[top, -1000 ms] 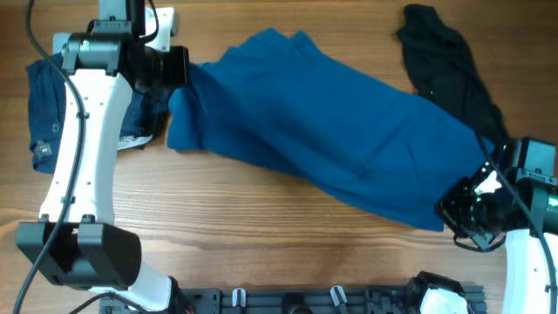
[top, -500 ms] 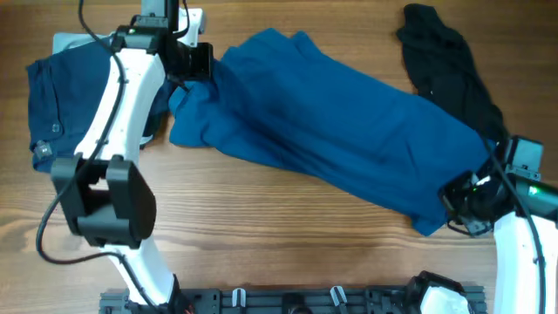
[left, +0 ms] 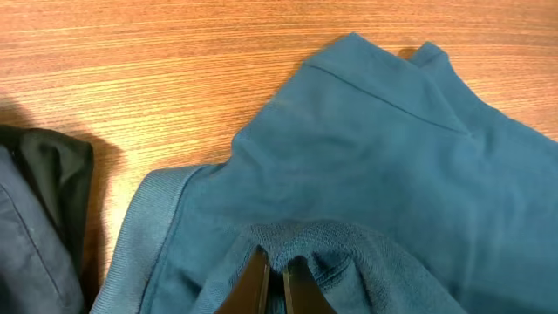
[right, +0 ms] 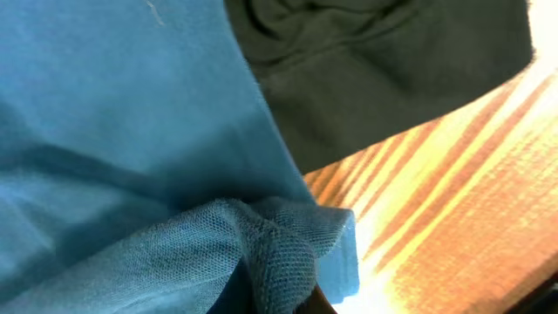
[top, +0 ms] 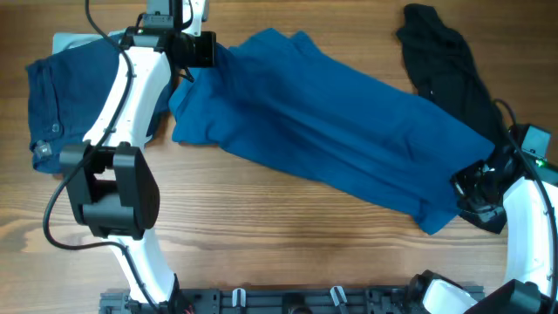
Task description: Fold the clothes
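Tag (top: 39,150), pale and illegible, on navy garment (top: 61,87) beside blue shirt (top: 323,131).

A wooden table (top: 288,235) fills the overhead view, warm brown, its grain running left to right; along its near edge lies a dark rail (top: 296,302) carrying small pale clips (top: 237,296); in the right wrist view the wood at the right shows bright streaks of light across the grain.
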Robot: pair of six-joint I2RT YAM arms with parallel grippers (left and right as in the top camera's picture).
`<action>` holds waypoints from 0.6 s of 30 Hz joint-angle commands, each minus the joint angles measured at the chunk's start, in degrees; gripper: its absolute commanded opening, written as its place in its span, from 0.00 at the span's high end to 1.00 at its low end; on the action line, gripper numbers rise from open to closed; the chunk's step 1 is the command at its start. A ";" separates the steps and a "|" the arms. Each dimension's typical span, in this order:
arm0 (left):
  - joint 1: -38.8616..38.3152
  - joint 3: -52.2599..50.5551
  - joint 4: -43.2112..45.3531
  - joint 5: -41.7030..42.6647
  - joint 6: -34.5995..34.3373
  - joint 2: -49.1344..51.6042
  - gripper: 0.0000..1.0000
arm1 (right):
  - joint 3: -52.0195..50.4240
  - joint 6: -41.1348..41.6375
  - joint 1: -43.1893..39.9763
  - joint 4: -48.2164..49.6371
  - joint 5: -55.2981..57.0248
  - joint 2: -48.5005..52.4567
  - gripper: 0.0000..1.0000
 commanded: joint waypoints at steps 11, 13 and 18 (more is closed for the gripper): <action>0.46 -4.98 -4.72 -15.43 0.00 1.42 0.96 | -6.97 -0.17 -0.31 3.76 2.93 0.33 0.96; 1.75 -4.98 -7.06 -15.43 -0.85 1.42 0.96 | -7.06 -0.17 -0.31 4.70 2.95 0.33 0.96; 3.74 -4.98 -8.90 -15.37 -2.95 1.42 0.96 | -7.06 -0.68 -0.31 7.10 2.95 0.33 0.96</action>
